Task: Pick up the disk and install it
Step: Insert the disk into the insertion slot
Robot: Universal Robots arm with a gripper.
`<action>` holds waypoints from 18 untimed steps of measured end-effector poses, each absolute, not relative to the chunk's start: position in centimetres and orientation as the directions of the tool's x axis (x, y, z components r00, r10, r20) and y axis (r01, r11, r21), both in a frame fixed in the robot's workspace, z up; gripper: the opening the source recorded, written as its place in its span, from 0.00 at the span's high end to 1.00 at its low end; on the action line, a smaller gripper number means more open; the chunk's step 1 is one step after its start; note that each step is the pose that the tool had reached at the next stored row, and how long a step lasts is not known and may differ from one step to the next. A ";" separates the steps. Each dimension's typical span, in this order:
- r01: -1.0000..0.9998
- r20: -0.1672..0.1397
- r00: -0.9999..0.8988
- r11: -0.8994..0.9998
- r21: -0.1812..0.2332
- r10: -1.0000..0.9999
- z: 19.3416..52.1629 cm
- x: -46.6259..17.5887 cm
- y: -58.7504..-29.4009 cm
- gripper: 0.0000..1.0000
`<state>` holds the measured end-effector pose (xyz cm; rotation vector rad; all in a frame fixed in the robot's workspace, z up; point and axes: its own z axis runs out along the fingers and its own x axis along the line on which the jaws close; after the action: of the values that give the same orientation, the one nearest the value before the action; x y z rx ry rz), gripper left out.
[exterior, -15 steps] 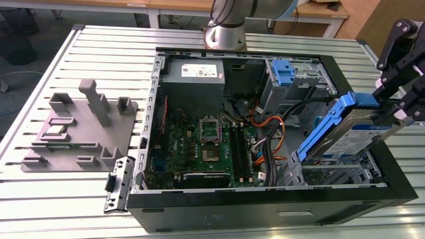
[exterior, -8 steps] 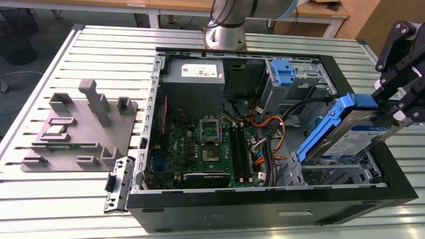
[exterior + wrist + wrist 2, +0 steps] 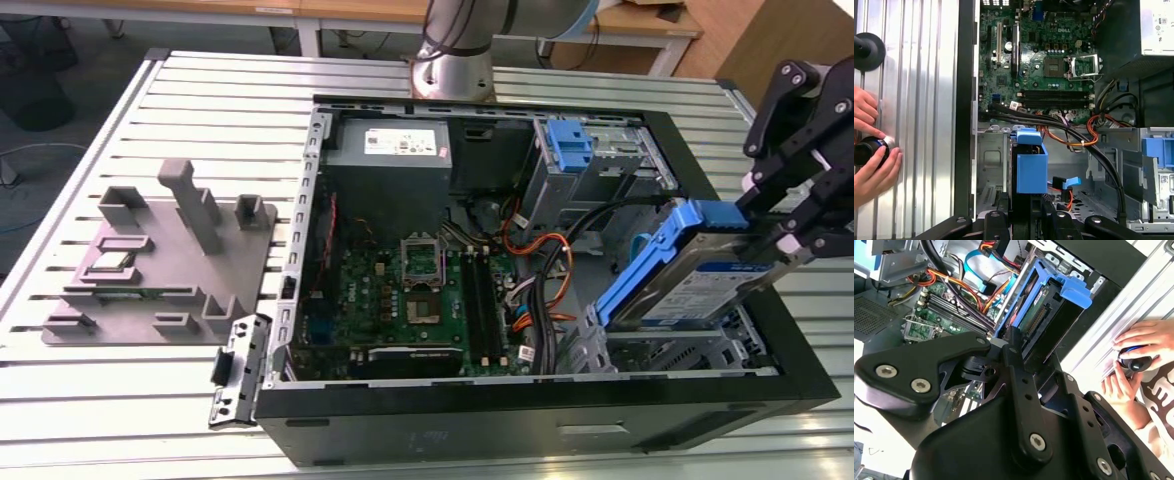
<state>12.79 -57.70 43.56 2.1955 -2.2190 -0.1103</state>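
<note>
An open computer case (image 3: 534, 415) lies on its side on a slatted metal surface (image 3: 120, 400), its black wall towards the surface's near edge. In the case's near corner, on the exterior view's right, the hand (image 3: 781, 240) is clamped on the upper end of the disk (image 3: 694, 275). The disk is tilted. Its low end dips inside the case over a metal cage (image 3: 667, 350), and its high end rises above the case's side wall. I cannot tell whether it touches the cage. Both wrist views show the disk's blue plastic frame (image 3: 1031, 167) (image 3: 1064, 285) held between the black fingers (image 3: 999, 220) (image 3: 1016, 355).

Beyond the disk, a green circuit board (image 3: 400, 290) covers the case floor, with orange and black cables (image 3: 541, 260) beside it. On the exterior view's left, a grey tray (image 3: 160, 270) rests on the surface beside the case.

In the case's far corners sit a grey power supply box (image 3: 387, 145) and a blue latch (image 3: 567, 145). The arm's base (image 3: 454, 60) stands at the surface's far edge.

In the first wrist view, a person's hands (image 3: 874, 170) grip a black knob (image 3: 869, 150) on the surface outside the case.
</note>
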 end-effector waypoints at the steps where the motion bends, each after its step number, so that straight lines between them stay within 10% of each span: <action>1: -0.998 -0.037 -0.012 0.009 0.063 -0.999 43.4 12.8 -57.7 0.65; 18: -0.998 -0.037 -0.012 0.009 0.063 -0.999 40.3 12.8 -57.7 0.65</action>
<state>12.79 -57.70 40.29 2.1955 -2.2189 -0.1103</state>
